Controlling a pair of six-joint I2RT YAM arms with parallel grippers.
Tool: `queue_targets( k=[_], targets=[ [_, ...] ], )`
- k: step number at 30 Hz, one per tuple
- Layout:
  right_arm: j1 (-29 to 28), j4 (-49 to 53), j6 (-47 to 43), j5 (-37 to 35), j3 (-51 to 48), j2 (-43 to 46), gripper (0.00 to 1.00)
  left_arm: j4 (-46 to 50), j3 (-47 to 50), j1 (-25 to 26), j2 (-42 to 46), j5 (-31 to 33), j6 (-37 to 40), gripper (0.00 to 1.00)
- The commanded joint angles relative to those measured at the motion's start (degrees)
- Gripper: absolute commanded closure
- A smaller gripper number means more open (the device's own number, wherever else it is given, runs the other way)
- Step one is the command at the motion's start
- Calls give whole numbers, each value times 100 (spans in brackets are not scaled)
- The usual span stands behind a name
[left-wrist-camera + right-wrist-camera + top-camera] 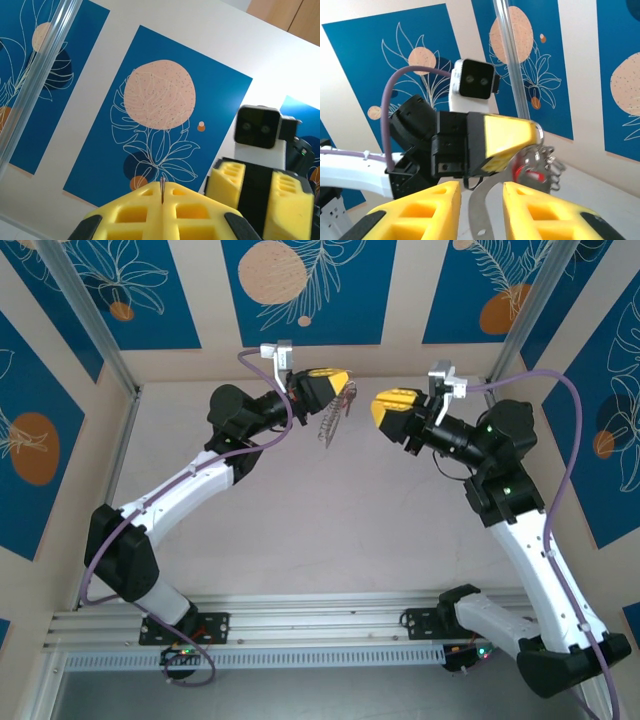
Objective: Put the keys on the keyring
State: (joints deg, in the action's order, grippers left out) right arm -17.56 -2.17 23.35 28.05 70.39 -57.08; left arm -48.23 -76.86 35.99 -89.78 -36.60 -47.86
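Parted right gripper (481, 192) is still short of the flat grey metal oval keyring (477, 215), clamped at one o'clock by the left gripper (532, 142); close squarely, sparing the red-headed silver key (529, 175).

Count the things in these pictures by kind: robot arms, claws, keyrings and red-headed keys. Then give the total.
Arms: 2, left arm and right arm
Claws: 2, left claw and right claw
Keyrings: 1, the keyring
Keys: 1, the red-headed key
Total: 6
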Motion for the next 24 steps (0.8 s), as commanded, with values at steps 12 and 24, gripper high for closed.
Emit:
queue_targets(
  k=[12, 24],
  targets=[
    [463, -1011, 1203, 1304, 623, -976, 69, 76, -138, 127, 31, -339, 171, 100],
    [424, -1277, 1439, 1543, 678, -1280, 70, 81, -158, 136, 61, -357, 189, 100]
  ],
)
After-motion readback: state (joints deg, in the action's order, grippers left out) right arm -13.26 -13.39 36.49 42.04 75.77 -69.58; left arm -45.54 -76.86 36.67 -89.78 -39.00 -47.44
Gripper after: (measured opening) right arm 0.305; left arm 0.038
